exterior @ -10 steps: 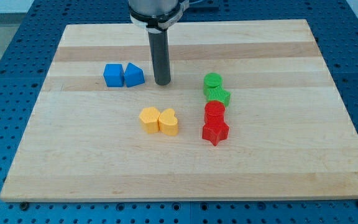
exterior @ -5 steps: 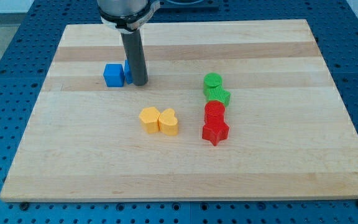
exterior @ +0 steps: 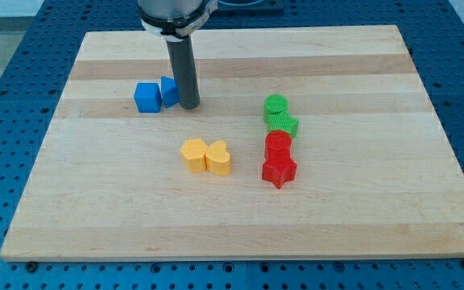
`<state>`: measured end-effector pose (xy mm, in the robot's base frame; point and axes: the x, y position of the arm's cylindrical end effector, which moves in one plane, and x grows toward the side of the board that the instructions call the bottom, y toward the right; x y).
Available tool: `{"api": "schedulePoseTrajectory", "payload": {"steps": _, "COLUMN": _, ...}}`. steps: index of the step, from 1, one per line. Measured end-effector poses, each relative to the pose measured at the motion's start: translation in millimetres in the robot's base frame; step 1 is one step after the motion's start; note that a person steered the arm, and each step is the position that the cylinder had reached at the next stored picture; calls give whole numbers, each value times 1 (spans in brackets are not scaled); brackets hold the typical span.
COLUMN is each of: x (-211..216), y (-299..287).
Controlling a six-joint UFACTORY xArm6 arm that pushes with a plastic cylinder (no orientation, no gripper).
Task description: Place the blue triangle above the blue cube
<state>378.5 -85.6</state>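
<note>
The blue cube (exterior: 147, 97) sits on the wooden board (exterior: 240, 201) at the upper left. The blue triangle (exterior: 168, 91) is right against its right side, partly hidden behind my rod. My tip (exterior: 188, 105) rests on the board at the triangle's right edge, touching or nearly touching it. The two blue blocks stand side by side in a row.
A yellow hexagon block (exterior: 193, 154) and a yellow heart (exterior: 218, 157) sit together below my tip. To the right stands a column: green cylinder (exterior: 275, 105), green star-like block (exterior: 283, 123), red cylinder (exterior: 278, 145), red star (exterior: 279, 171).
My tip swept left from the board's middle to the blue triangle, covering it, then eased slightly back to the right. The triangle has shifted a little upward beside the cube.
</note>
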Motion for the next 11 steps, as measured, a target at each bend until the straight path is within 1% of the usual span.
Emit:
{"api": "schedulePoseTrajectory", "payload": {"steps": 3, "x": -18, "y": -11}}
{"api": "schedulePoseTrajectory", "payload": {"steps": 5, "x": -40, "y": -12}}
{"api": "schedulePoseTrajectory", "payload": {"steps": 7, "x": -41, "y": -14}}
{"api": "schedulePoseTrajectory", "payload": {"steps": 9, "x": -41, "y": -31}}
{"api": "schedulePoseTrajectory", "payload": {"steps": 11, "x": -46, "y": -31}}
